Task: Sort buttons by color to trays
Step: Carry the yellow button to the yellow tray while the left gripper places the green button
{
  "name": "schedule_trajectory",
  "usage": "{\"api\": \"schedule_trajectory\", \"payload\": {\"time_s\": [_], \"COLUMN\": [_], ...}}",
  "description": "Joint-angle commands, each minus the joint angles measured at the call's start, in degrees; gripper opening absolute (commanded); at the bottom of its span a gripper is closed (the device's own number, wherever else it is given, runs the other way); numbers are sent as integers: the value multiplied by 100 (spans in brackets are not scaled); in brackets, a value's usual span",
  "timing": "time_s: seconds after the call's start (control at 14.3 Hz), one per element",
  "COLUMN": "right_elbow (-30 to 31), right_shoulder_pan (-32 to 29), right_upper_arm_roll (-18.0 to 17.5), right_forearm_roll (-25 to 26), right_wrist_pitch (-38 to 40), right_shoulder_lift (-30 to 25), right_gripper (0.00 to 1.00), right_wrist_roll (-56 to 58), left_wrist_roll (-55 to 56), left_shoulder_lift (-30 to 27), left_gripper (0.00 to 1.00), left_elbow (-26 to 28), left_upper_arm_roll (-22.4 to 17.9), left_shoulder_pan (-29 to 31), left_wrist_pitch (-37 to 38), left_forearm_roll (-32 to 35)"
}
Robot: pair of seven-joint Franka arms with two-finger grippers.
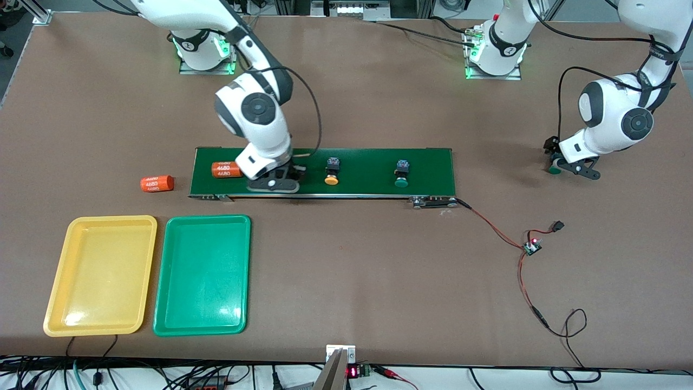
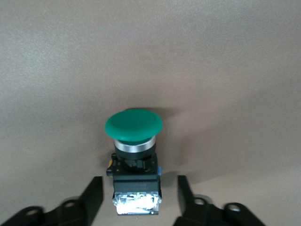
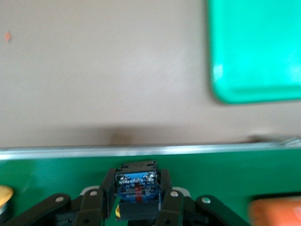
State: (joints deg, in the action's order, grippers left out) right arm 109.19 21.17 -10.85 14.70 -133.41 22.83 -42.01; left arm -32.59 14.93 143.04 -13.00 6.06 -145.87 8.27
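Two grips matter. The right gripper is clamped on a button on the belt; lift straight, then swing to the trays at seven o'clock. The left gripper, jaws apart, straddles the green button on the table at the belt's three o'clock; centre, then squeeze its body.

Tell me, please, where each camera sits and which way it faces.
Front view: high across the table, facing both bases; shows both arms, belt, yellow tray, green tray.
Left wrist view: on the left wrist, facing a green button on the table between the open left hand's fingers.
Right wrist view: on the right wrist, over the belt; right hand shut on a yellow button.
Shared: green tray in front and right wrist.
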Motion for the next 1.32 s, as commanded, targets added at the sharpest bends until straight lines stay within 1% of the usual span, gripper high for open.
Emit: {"api": "schedule_trajectory", "payload": {"time_s": [0.0, 0.07, 0.14, 0.21, 0.28, 0.35, 0.42, 0.49, 0.56, 0.63, 0.77, 0.84, 0.98, 1.05, 1.25], "right_elbow": [-379, -494, -521, -512, -512, -512, -521, -521, -521, -530, -530, -539, -600, -696, -1004], "right_shoulder_pan": [-472, -691, -1042, -1358, -1596, -1755, -1783, -1809, -1818, -1853, -1854, -1854, -1862, -1871, -1985], "right_upper_arm_roll": [188, 232, 232, 241, 276, 520, 844, 1135, 1477, 1733, 1893, 1989, 2148, 2218, 2298], "right_forearm_roll": [-133, -238, -379, -528, -643, -713, -810, -933, -1090, -1231, -1329, -1312, -1329, -1329, -1338], "right_wrist_pitch": [902, 1088, 1176, 1203, 1256, 1291, 1265, 1213, 1117, 837, 73, -235, -789, -896, -923], "right_shoulder_lift": [-489, -542, -603, -674, -726, -718, -683, -587, -369, -123, 317, 519, 845, 977, 1241], "right_gripper": [0, 0, 0, 0, 0, 1, 1, 1, 1, 1, 1, 1, 1, 1, 2], "right_wrist_roll": [876, 1201, 1605, 2052, 2518, 3010, 3415, 3802, 4293, 4646, 4974, 5010, 5351, 5466, 5721], "left_wrist_roll": [-107, -107, -107, -81, -54, -45, -37, -2, 59, 138, 593, 936, 1718, 2095, 2827], "left_shoulder_lift": [-51, -95, -165, -287, -402, -472, -473, -473, -473, -473, -473, -473, -456, -395, -184], "left_gripper": [37, 32, 25, 21, 21, 21, 21, 21, 21, 21, 21, 21, 21, 21, 21], "left_elbow": [-4, -22, -57, -127, -249, -503, -758, -1039, -1268, -1488, -1918, -2034, -2079, -2157, -2167], "left_upper_arm_roll": [-36, -36, -36, -27, 16, 52, 122, 366, 612, 780, 1297, 1535, 2088, 2396, 2925], "left_shoulder_pan": [-9, -9, -9, -17, -43, -79, -96, -105, -105, -105, -114, -149, -210, -246, -675], "left_wrist_pitch": [-3, 24, 120, 364, 697, 1170, 1645, 2006, 2341, 2657, 3290, 3389, 3338, 3259, 2689], "left_forearm_roll": [87, 87, 87, 87, 78, 52, -9, -36, -228, -482, -1000, -1186, -1555, -1739, -1838]}}
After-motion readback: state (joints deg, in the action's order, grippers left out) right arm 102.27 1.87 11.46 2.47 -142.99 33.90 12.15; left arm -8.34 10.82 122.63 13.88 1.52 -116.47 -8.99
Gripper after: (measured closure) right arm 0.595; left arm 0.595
